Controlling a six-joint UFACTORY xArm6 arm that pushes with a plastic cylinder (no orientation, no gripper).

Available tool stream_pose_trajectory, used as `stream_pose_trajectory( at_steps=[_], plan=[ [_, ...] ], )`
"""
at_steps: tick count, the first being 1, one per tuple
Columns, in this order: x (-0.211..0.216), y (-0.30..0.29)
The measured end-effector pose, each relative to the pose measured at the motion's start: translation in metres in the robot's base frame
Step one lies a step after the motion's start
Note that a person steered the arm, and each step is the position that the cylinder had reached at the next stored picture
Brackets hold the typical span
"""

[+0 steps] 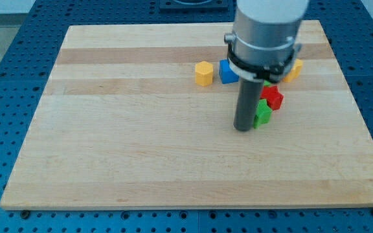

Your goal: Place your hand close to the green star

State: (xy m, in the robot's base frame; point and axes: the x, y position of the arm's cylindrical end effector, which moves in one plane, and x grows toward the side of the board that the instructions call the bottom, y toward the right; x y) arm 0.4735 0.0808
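Rod standing upright near the board's (141,162) upper right quarter, with my tip (243,129) down on the wood, at the left edge of a green block (262,113), touching it or nearly so; contact hard to confirm, since the rod covers the block's left part. No jaws on this rig, only the rod, so nothing to open, close or hold. Green block partly hidden behind the rod, shape not fully readable, though probably the green star named in the task. Red block (274,97) directly above and to the right of the green one, apparently touching it. Blue block (227,71) further up, half masked by the arm's grey housing, with a yellow hexagon (203,73) just to its left and a second yellow block (294,68) peeking out at the housing's right side. Judged from this, the approach close to complete: tip already beside the target. To finish well, best to stop here or ease in only slightly, slowly, from the left, avoiding any shove that would drive the green block into the red one and carry both toward the view's top right. No sweeping around the cluster, given the crowding above. Main risk: overshoot, turning a reach into a push.
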Motion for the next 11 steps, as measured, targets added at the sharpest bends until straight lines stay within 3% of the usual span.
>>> stream_pose_trajectory(
  at_steps=[1,2,3,4,6,8,10,11],
  plan=[
    [-0.006,0.000],
    [0.031,-0.027],
    [0.016,-0.072],
    [-0.026,-0.075],
    [-0.062,-0.048],
    [-0.041,-0.014],
    [0.016,-0.008],
    [0.010,-0.013]
  ],
)
